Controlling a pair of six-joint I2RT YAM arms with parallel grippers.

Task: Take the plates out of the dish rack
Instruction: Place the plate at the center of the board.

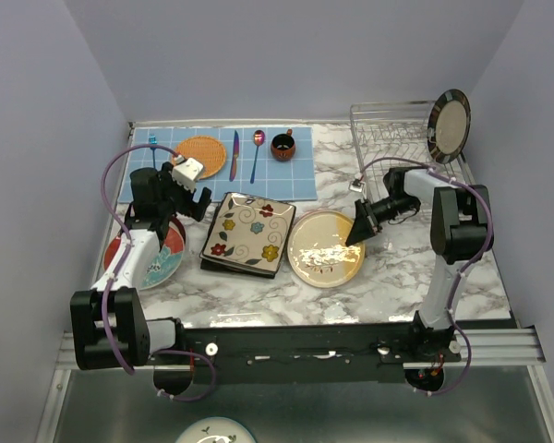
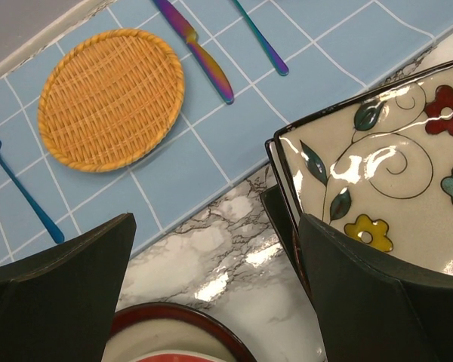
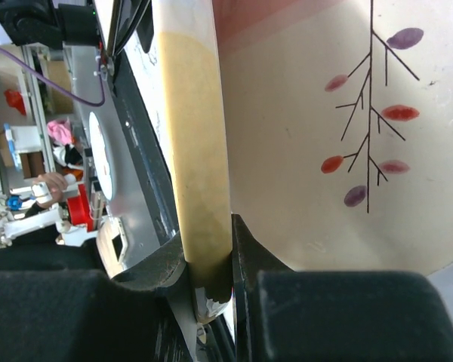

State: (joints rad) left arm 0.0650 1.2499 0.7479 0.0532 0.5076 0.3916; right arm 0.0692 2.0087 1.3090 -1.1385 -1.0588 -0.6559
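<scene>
Right wrist view: the right gripper (image 3: 210, 260) is clamped on the edge of a round cream plate (image 3: 325, 113) with a yellow rim and a thin painted branch of red and purple leaves. One finger presses each face, a pinch suited to a thin rim.

From above, that plate lies low and nearly flat over the white marble table (image 1: 397, 268). It is in front and to the left of the silver wire dish rack (image 1: 392, 138), well apart from it. Whether it touches the tabletop cannot be told. It is still held in the gripper, not yet set down.

Inside the rack, at its right end, one dark-rimmed round plate (image 1: 449, 125) with a pale centre stands upright between the prongs, awaiting unloading.

Further left of the rack, a square flowered plate (image 1: 247, 231) rests on a dark square plate (image 1: 223, 263), stacked to save room.

Furthest left of the rack, the left gripper (image 2: 215, 226) hangs with its fingers spread wide, holding nothing. It hovers above a red-rimmed round plate (image 2: 174, 335), apparently waiting. Beyond it, a flat orange woven round mat (image 2: 109, 98) sits on a blue gridded placemat (image 2: 211, 143).
</scene>
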